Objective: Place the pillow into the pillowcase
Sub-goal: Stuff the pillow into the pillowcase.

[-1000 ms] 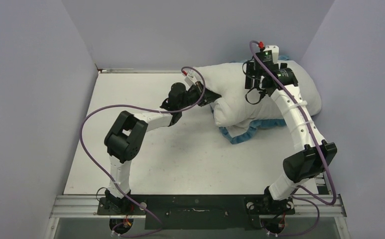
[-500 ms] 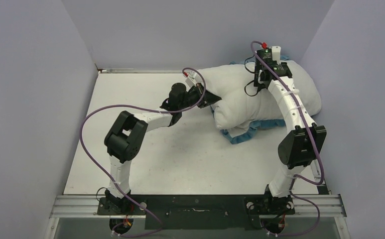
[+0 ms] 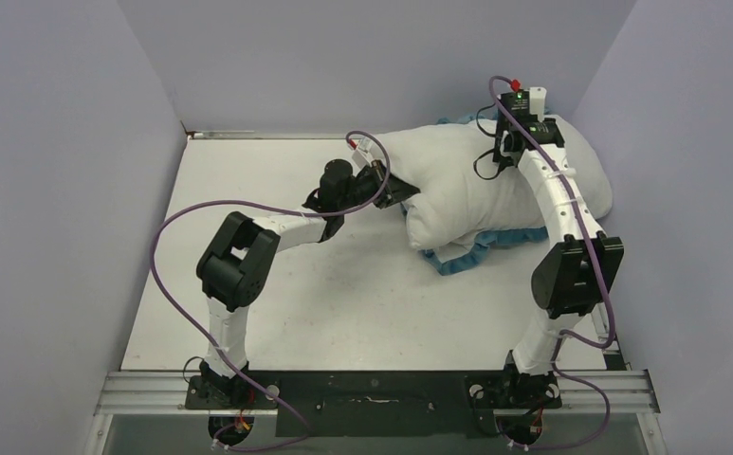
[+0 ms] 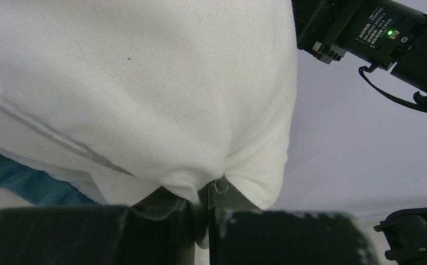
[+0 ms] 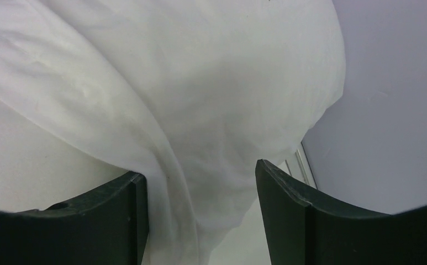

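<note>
The white pillow lies at the table's back right, on top of the pillowcase, whose blue ruffled edge sticks out under its near side. My left gripper is shut on the pillow's left corner; in the left wrist view, white fabric bunches between the closed jaws, with blue ruffle at lower left. My right gripper is open over the pillow's right part. Thin white folds hang between its spread fingers; I cannot tell whether they are pillow or case.
Lavender walls close in the white table on three sides; the right wall stands close behind the pillow. A metal rail runs along the back edge. The right arm's wrist shows in the left wrist view.
My right arm has carried its gripper a little to the right over the pillow and lowered it. The left gripper and the pillow have stayed put.
</note>
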Robot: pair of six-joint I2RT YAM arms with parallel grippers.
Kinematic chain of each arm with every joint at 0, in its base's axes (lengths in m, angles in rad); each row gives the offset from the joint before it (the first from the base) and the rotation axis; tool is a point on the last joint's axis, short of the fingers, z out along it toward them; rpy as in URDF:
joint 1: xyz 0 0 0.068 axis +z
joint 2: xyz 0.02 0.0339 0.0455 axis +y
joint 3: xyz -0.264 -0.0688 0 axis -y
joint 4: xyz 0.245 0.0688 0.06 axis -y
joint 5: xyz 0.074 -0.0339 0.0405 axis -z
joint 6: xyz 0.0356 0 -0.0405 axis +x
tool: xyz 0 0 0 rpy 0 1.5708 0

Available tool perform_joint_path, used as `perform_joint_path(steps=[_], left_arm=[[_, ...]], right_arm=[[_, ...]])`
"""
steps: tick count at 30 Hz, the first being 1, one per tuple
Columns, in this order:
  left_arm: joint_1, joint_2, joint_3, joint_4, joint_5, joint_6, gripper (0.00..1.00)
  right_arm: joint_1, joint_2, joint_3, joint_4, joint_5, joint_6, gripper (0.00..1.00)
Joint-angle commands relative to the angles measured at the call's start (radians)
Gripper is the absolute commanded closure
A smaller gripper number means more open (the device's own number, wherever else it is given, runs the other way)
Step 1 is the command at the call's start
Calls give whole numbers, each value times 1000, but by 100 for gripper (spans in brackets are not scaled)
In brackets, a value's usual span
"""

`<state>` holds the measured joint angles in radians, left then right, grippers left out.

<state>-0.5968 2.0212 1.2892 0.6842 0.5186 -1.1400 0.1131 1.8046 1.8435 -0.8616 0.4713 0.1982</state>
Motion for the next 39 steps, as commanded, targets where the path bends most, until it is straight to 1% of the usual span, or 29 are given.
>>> perform_joint_path(steps=[1,5,7,8,9,10,11,12,13,14,15,17,19,23,27,29,32,36,39], left_arm=[[-3,-78,23,96,30,-6,100],[-4,-78,30,100,31,-17,100],[-4,-81,29,104,33,-21,100],[-4,-84,25,106,31,-21,100],[-4,-87,22,108,31,-20,100],[-4,-90,20,110,29,-20,100],[-3,-94,17,113,28,-19,100],[-3,-97,14,117,27,-18,100],[-3,-99,12,123,24,-19,100],[-3,-101,8,126,22,-19,100],[-2,-105,6,129,21,-20,100],[1,-113,-2,140,20,-20,100],[7,-127,-16,154,13,-20,100],[29,-171,-59,186,-10,-15,100],[54,-256,-126,252,-39,-3,100],[62,-311,-166,264,-53,23,100],[72,-403,-235,256,-84,65,100],[70,-496,-311,224,-140,132,100],[58,-504,-293,180,-133,207,100]], right_arm=[[23,49,-15,55,31,-5,37],[30,107,-15,71,75,-5,18],[28,144,-5,70,72,-1,16],[26,159,1,70,59,2,18],[23,172,9,71,40,7,26],[19,181,17,78,14,7,40],[16,188,24,83,0,7,61],[12,194,34,88,-18,9,80],[3,201,46,93,-57,3,92],[-3,206,63,90,-86,3,95],[-9,205,81,88,-145,-4,95],[-14,174,88,117,-333,-20,95],[-14,120,73,168,-564,-8,95],[-7,25,8,242,-874,77,95],[-2,-13,-71,302,-1166,169,95],[13,-34,-136,365,-1278,222,95],[45,-62,-218,477,-1405,321,95],[114,-49,-234,593,-1526,411,95],[180,-25,-221,715,-1588,499,95]])
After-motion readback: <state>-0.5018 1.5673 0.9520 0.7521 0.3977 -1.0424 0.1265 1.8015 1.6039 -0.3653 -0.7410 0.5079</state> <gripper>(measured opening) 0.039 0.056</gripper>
